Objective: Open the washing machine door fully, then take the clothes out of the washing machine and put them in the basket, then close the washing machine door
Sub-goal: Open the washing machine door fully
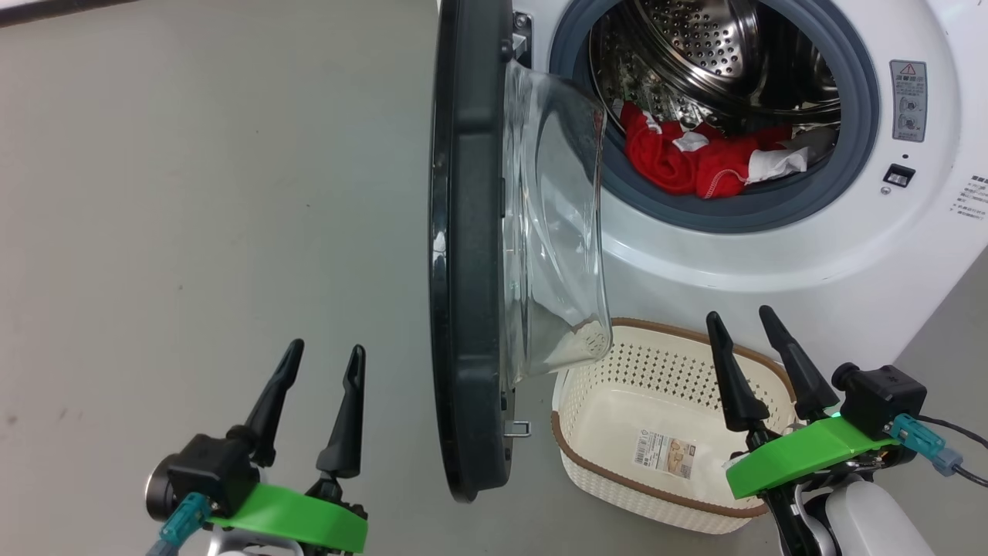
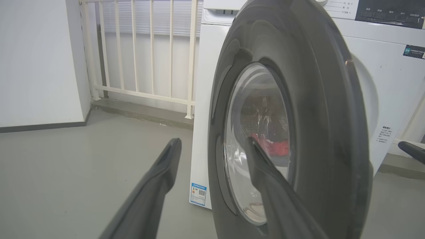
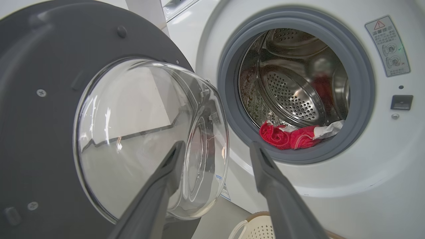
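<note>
left end effector (image 1: 327, 347), right end effector (image 1: 739, 313): fully spread, gripping nothing. washing machine door (image 1: 467, 255) open, edge-on between them. clothes (image 1: 687, 162) inside washing machine (image 1: 772, 255), at front lip. basket (image 1: 656, 363) on floor (image 1: 193, 193) below opening.

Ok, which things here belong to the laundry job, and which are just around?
Job: door, washer, clothes, basket.
Just around: railing, warning label, floor.
</note>
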Tool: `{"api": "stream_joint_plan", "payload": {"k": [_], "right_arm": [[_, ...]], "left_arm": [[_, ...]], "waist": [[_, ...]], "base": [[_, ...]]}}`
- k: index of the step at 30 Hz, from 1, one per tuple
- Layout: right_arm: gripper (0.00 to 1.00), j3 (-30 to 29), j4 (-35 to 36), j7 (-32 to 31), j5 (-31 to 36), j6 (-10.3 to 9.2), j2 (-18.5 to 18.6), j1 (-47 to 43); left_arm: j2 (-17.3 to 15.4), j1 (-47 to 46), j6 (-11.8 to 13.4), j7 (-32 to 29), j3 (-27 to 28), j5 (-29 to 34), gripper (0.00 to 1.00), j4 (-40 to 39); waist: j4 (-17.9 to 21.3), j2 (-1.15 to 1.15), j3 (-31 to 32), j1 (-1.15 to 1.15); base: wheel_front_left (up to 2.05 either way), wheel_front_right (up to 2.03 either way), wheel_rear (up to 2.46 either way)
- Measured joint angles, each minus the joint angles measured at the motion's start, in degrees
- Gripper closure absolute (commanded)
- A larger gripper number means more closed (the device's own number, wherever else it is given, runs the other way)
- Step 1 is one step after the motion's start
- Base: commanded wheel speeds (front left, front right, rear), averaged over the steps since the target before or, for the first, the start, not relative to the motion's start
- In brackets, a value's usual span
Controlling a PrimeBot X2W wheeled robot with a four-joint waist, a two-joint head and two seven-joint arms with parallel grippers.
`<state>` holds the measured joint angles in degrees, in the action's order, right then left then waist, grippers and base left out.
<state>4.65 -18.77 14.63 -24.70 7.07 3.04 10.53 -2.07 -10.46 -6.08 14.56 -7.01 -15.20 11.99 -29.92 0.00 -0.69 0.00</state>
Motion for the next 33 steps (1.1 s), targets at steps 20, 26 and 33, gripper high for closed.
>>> {"api": "stream_joint_plan", "payload": {"k": [20, 26, 33], "right_arm": [[0.00, 1.40, -0.79, 0.00, -0.94, 0.00, 0.00, -0.01], [0.00, 1.82, -1.07, 0.00, -0.99, 0.00, -0.01, -0.01], [0.00, 1.93, -1.22, 0.00, -0.99, 0.00, -0.01, -0.01]], "left_arm": [[0.00, -4.70, -0.01, 0.00, -0.93, 0.75, 1.00, -8.45], [-0.05, -7.57, -0.48, 0.16, -5.41, -0.60, 1.00, -14.35], [-0.20, -8.59, -0.54, 0.16, -14.83, -3.96, 1.00, -14.97]], "waist": [[0.04, 0.00, -0.05, 0.00], [0.16, 0.00, -0.17, 0.00], [0.53, 0.00, -0.23, 0.00]], "base": [[0.00, 0.00, 0.00], [0.00, 0.00, 0.00], [0.00, 0.00, 0.00]]}}
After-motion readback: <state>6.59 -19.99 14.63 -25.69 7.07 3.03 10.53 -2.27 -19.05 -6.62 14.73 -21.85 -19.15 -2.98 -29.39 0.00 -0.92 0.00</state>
